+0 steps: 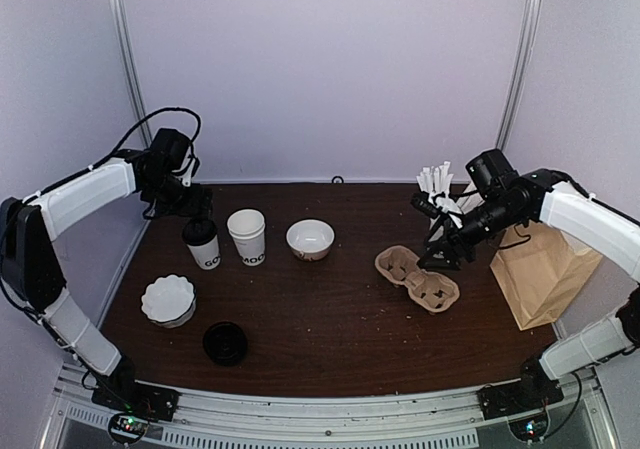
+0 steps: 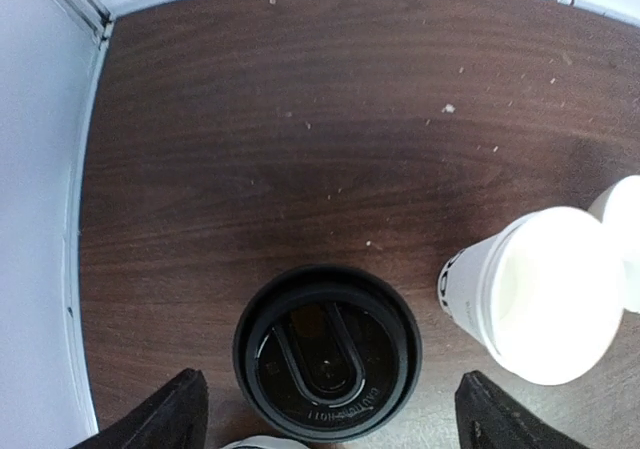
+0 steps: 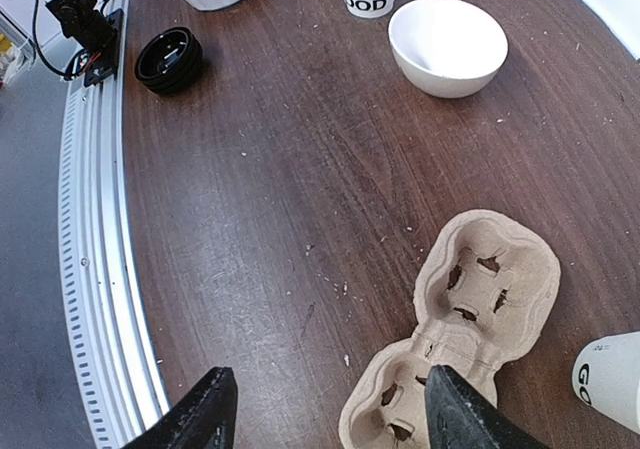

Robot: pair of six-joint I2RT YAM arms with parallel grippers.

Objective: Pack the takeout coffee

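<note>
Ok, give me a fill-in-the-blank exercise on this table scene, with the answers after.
1. The white paper cup with black lettering below the left gripper wears a ____ plastic lid.
2. The moulded brown pulp cup carrier has ____ wells, both empty.
3. The right gripper hangs over that carrier with its jaws ____.
4. On the dark wooden table, the brown paper bag stands at the ____ side.
Missing words: black; two; open; right.

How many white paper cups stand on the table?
4: the lidded cup at far left, two nested lidless cups just right of it, and a cup with white sticks at right. More may be hidden.
</note>
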